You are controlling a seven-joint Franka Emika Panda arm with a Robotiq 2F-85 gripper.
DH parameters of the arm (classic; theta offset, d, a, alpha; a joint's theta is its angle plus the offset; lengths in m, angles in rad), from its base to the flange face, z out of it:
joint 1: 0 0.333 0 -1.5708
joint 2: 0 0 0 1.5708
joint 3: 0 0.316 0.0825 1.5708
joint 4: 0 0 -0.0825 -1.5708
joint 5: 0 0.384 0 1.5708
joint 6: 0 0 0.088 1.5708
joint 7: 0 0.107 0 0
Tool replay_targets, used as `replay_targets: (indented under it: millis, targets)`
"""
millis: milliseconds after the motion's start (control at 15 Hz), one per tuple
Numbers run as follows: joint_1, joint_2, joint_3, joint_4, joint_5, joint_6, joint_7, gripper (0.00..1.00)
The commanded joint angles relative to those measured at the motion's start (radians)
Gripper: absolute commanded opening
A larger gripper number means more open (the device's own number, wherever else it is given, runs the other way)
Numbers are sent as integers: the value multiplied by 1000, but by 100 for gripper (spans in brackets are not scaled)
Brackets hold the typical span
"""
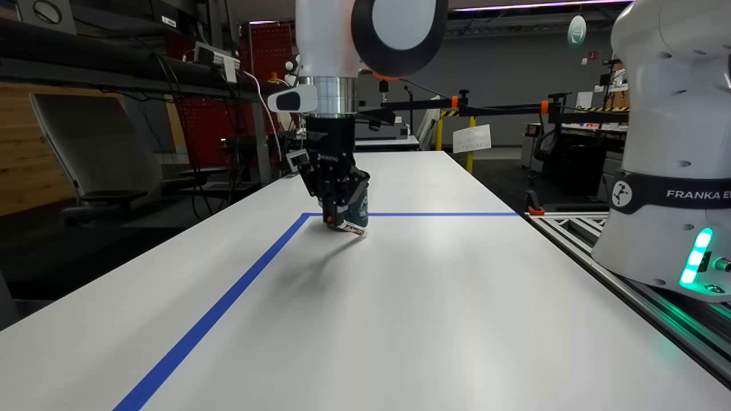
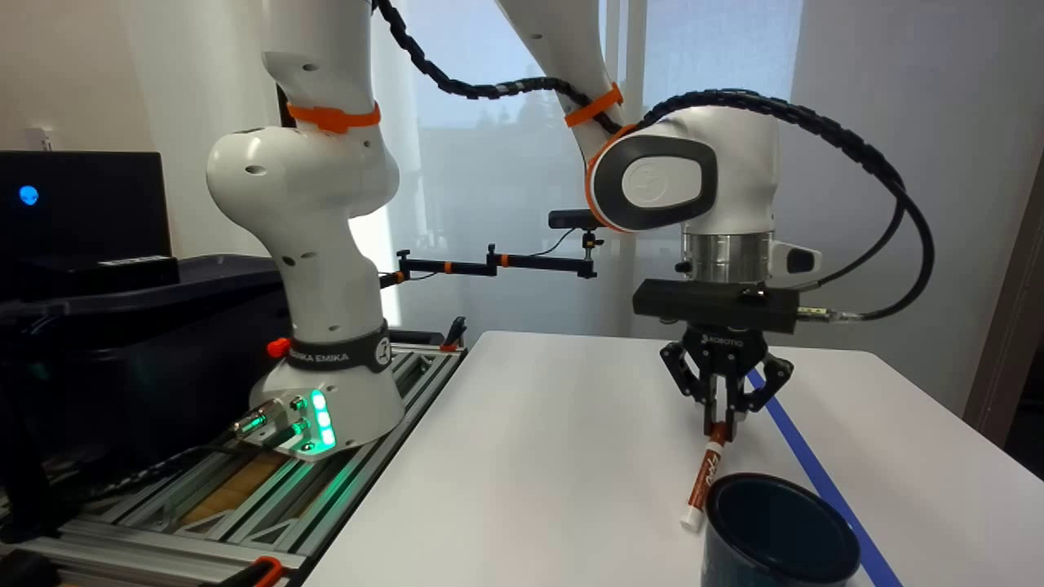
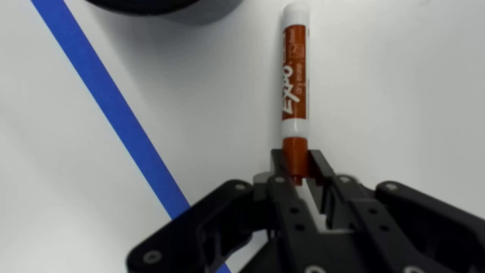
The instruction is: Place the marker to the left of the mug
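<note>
A long, smooth white desk [image 1: 457, 297] spreads out beneath a black, jointed, two-fingered hand [image 2: 720, 428]. A bulky white robot arm [image 2: 302, 171] banded in orange arches above it and joins the hand from directly overhead; its green-lit base [image 2: 359, 416] stands beside the desk, well apart from the hand. Straight bright blue tape [image 3: 115, 110] crosses the desk near the hand, slanting past on its left in the wrist view. The hand itself points downward, fingers [image 3: 277, 163] drawn close together and pinching the rust-coloured end of a thin, red-brown and white, stick-shaped marker [image 3: 295, 91]. Just above the hand sits a black, bar-shaped camera [image 2: 714, 306]. Near the hand, beyond its fingertips and off to the left in the wrist view, a dark teal-blue, cylindrical mug [image 2: 779, 534] stands upright on the desk. The marker slopes down and away from the hand, its white end lowest and near the mug; I can see bare desk between the two from the wrist view. Whether that white end touches the desk I can't tell. Along the marker's side, just out from the fingers, the label reads "EXPO dry erase".
</note>
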Motion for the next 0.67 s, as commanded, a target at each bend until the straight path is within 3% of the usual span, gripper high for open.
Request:
replay_targets:
  millis: [0,333,400,467,600]
  targets:
    - [-10,47,17,19,-18,13,-11,5]
    - [-71,48,114,13,159,-34,-238,5]
    - [-80,41,126,12,192,-43,-278,44]
    - [-88,27,133,11,226,-60,-317,44]
    - [-92,-7,128,6,259,-89,-353,58]
